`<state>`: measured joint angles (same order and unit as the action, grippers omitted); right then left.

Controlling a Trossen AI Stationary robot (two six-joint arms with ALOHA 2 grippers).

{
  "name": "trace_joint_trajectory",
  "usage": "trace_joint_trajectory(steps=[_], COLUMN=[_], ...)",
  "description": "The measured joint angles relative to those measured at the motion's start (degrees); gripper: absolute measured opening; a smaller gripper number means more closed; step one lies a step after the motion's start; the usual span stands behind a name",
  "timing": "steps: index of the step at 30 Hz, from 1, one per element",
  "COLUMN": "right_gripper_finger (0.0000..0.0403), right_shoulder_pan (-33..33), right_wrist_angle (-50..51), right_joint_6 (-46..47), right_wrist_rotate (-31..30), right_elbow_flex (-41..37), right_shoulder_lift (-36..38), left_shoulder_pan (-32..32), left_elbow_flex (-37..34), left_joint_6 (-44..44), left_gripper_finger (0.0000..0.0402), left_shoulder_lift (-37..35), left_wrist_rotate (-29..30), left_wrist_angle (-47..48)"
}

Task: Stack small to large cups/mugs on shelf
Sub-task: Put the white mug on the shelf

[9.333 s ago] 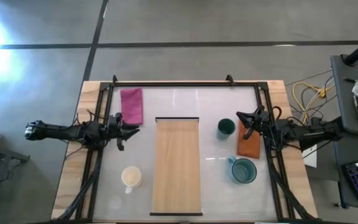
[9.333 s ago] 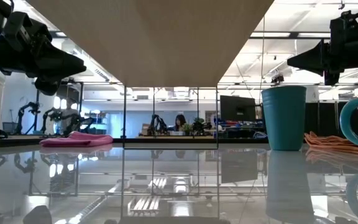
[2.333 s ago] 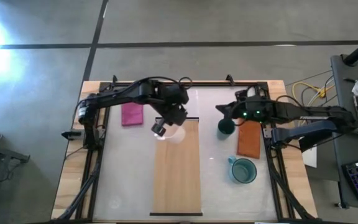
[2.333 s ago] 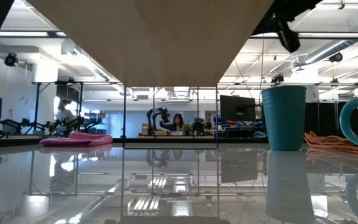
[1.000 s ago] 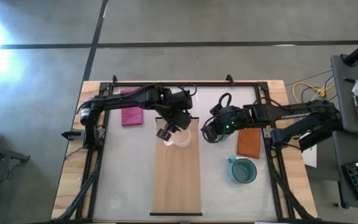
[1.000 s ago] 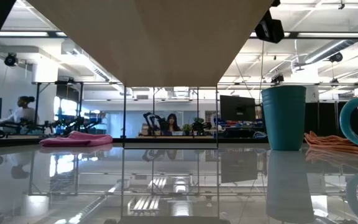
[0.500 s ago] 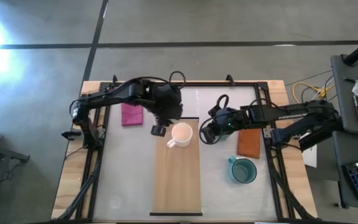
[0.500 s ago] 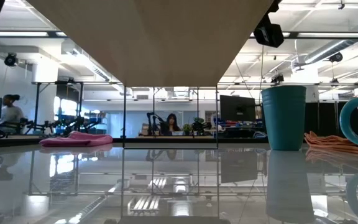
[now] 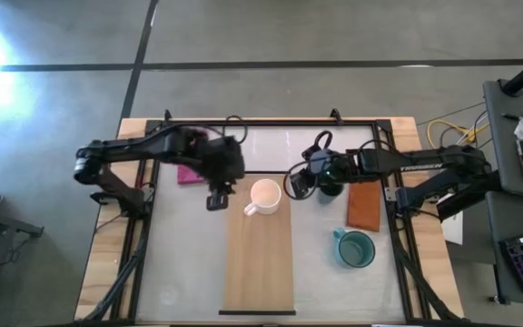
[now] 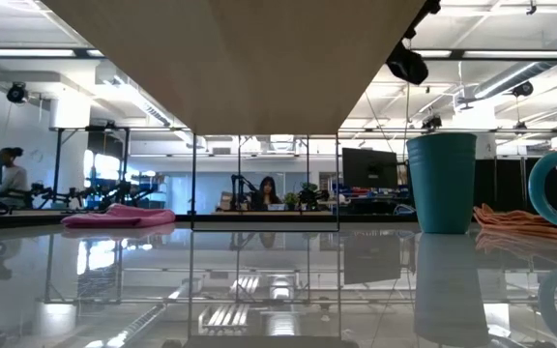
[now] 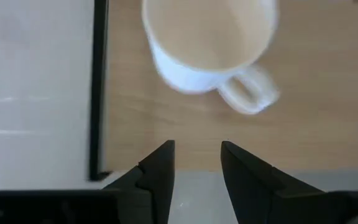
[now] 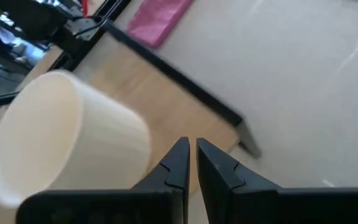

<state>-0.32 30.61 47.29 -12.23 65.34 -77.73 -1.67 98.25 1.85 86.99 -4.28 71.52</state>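
The white mug (image 9: 265,195) stands on the shelf (image 9: 260,263) near the table's (image 9: 171,263) far edge. The left end effector (image 9: 216,199), released, hovers beside it. The right end effector (image 9: 294,181) is nearly clenched, empty. Green cup (image 9: 330,184) and teal mug (image 9: 356,249) remain unstacked.
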Motion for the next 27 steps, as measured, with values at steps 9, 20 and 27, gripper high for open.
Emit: trace_joint_trajectory(steps=[9,20,27], right_gripper_finger=[0.0008,0.0008,0.0008], right_shoulder_pan=[-5.36,-6.58,-6.58], right_wrist_angle=[-0.71,-4.67,-8.18], right_joint_6=[-7.10,-11.29,-11.79], right_wrist_rotate=[5.18,8.37,9.75], right_elbow_flex=[0.00,0.00,0.00], right_shoulder_lift=[-0.44,-1.18,-4.48], left_shoulder_pan=[9.23,19.04,19.77], left_elbow_flex=[-7.48,-7.92,-7.92], left_joint_6=[25.06,39.50,41.41], left_gripper_finger=[0.0076,0.0002,0.0000], left_shoulder_lift=[-6.29,-0.67,4.75], left_wrist_rotate=[3.27,7.44,11.33], left_wrist_angle=[-9.83,-17.65,-21.44])
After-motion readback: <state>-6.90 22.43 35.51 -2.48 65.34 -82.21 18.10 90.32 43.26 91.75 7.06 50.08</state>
